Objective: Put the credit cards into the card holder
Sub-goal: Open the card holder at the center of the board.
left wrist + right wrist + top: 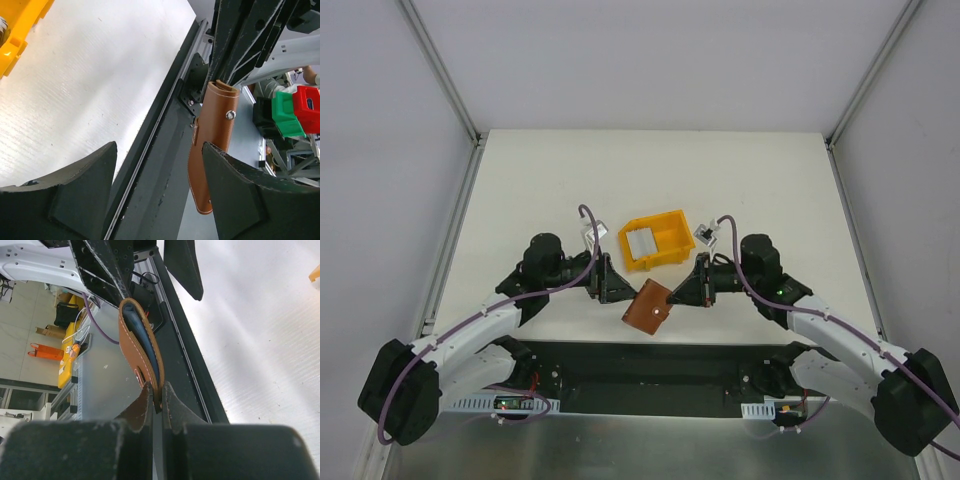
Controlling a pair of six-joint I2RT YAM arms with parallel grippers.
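Arms angled inward: right hand (pixel 157 392) clamped on the edge of a folded brown leather card holder (pixel 131 340); left hand (pixel 159 150), spread apart, around its other edge.

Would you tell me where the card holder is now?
In the top view, the card holder is centre-front, pinched by the right gripper, just nearer than the yellow bin.

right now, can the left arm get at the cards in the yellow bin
Probably yes: the left fingers stand part open, not closed on the card holder's edge between them, and the cards lie exposed in the yellow bin beyond them. The card holder is pinched by the right fingers.
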